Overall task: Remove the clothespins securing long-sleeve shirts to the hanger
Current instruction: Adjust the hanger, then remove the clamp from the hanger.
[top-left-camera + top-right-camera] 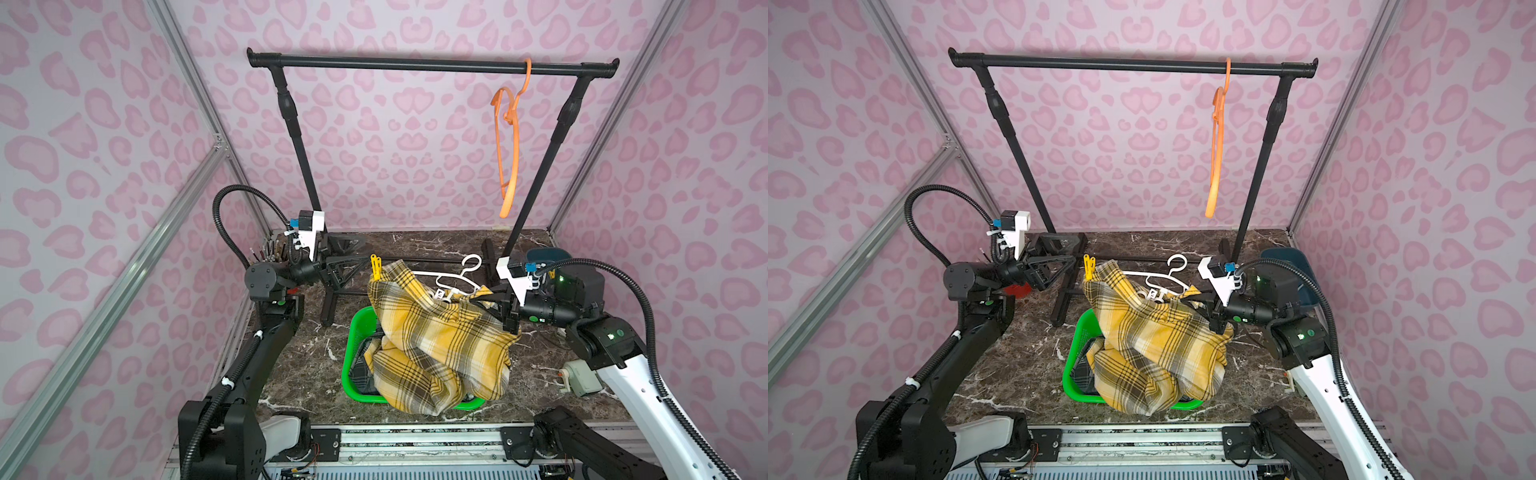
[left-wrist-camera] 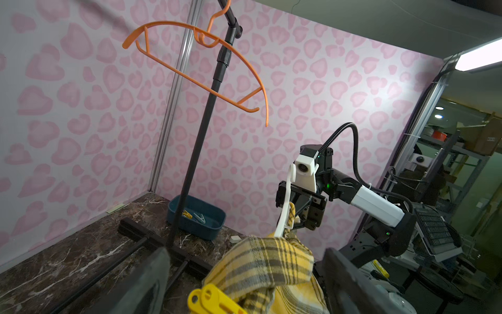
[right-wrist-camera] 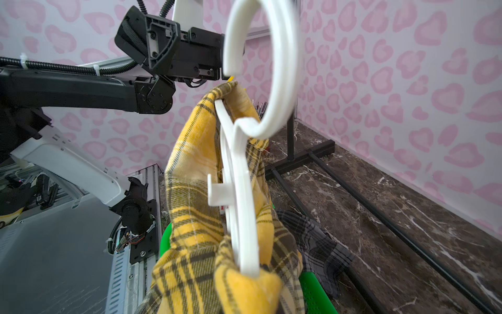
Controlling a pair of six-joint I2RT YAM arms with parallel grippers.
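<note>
The left gripper [image 2: 245, 254] stands wide apart, framing the yellow clothespin [image 2: 210, 300] at the bottom centre of its wrist view. The pin bites the raised corner of the yellow plaid shirt [image 1: 436, 336]. The right gripper [image 1: 510, 322], centre right in a top view, is clamped on the shirt at the white hanger's end. Best to squeeze the pin's tails squarely, then draw it straight off.

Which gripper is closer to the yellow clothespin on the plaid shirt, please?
Left. The left gripper is open just beside the yellow clothespin; the right gripper grips the shirt at the white hanger's opposite end.
</note>
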